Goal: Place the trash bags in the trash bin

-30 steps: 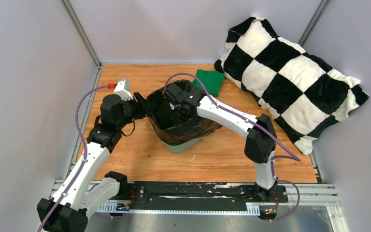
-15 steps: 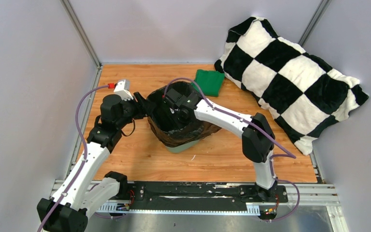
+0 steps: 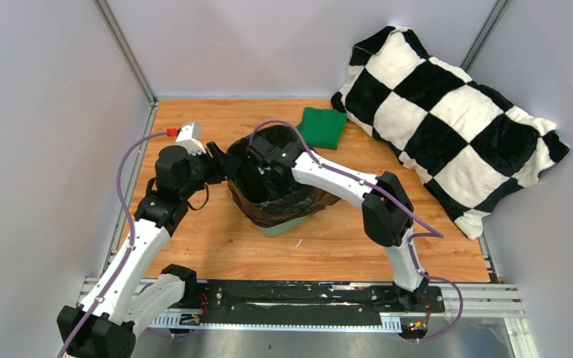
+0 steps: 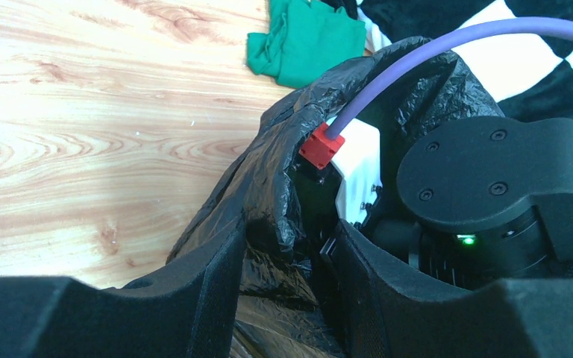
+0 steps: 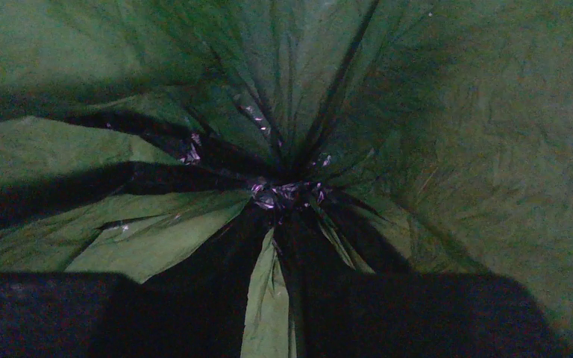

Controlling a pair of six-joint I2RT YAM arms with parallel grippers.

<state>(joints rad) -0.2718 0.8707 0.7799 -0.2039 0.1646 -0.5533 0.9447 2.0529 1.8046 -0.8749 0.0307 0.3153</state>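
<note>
Grey panel walls (image 3: pixel 45 112), wooden tabletop (image 3: pixel 216 246), checkered pillow (image 3: pixel 448 112); lighting seemingly even.

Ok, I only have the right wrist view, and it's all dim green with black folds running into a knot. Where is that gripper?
Observer: From the top view, the right gripper is down inside the bin, through the bag's open mouth.
Operator: And the left one?
Observer: The left gripper is at the bin's left side, with a fold of the bag's edge pinched between its fingers.
Operator: Is the bag over the rim?
Observer: Yes. It drapes down the outside on the near and right sides, so only the bin's base shows.
</note>
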